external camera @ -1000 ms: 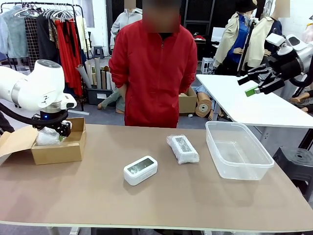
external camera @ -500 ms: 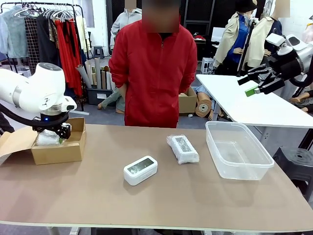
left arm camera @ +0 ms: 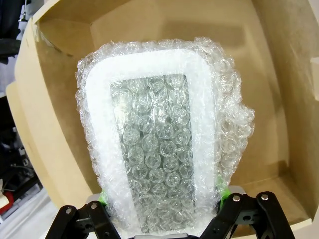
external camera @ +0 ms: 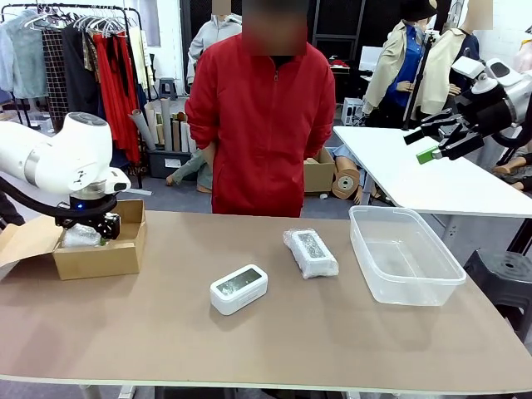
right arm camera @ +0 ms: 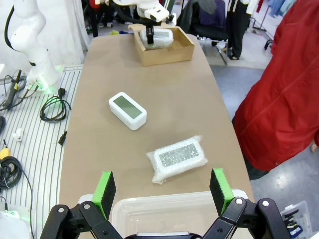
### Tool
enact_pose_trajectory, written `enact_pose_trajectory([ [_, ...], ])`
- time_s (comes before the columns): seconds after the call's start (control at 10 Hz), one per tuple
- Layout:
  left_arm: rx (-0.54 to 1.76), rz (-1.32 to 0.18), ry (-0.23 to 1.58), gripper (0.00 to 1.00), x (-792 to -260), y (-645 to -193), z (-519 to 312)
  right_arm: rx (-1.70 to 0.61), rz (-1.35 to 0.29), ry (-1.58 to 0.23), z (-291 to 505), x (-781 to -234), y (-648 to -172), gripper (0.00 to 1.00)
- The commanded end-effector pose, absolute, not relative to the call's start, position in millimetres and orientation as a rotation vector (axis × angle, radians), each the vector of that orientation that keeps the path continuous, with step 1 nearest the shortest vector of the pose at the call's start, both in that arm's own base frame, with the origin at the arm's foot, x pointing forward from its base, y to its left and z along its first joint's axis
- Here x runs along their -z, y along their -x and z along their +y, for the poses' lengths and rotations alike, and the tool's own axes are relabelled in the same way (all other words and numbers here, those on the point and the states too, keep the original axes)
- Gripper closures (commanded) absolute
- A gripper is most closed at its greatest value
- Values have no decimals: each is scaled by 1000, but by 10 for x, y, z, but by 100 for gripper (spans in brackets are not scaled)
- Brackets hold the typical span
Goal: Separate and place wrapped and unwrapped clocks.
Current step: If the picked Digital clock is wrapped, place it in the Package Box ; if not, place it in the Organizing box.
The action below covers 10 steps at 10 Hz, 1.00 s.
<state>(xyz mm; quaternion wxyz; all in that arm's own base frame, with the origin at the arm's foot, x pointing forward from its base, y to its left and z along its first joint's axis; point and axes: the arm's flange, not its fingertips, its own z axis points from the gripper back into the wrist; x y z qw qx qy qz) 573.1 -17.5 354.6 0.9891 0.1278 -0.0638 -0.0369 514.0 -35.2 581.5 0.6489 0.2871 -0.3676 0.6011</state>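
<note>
Slip hazard: wrapped clock (left arm camera: 154, 149) pinched only at its near end between the left fingers (left arm camera: 102, 198), slick bubble wrap free to slide or tilt against the cardboard box (left arm camera: 279, 99) wall just beyond. Left fingers partly closed, clamped on both edges of that bundle. Right fingers (right arm camera: 105, 186) wide apart, holding nothing, raised over the clear tub (right arm camera: 149, 206). Ahead of them on the worktop (right arm camera: 174, 99), a second wrapped clock (right arm camera: 177, 158); farther on, the bare white clock (right arm camera: 128, 110).

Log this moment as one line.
left gripper: shut on wrapped clock in cardboard box | right gripper: open, raised | tabletop: white clock, second wrapped clock, plastic tub
</note>
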Motion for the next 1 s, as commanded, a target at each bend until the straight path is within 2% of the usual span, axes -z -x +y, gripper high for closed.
enact_pose_trajectory([
  [0.0,55,-133,-283,41,-3570,-5764,-190,-1369,-840,-653,-343,-5833,-5134,0],
  [0.2,55,-134,-285,3,-3576,-5757,-186,-1369,-840,-653,-343,-5833,-5134,0],
  [0.3,55,-136,-287,0,-3585,-5753,-183,-1369,-840,-653,-343,-5833,-5134,0],
  [0.9,65,-172,-298,0,-3772,-5713,-213,-1369,-840,-653,-343,-5833,-5134,0],
])
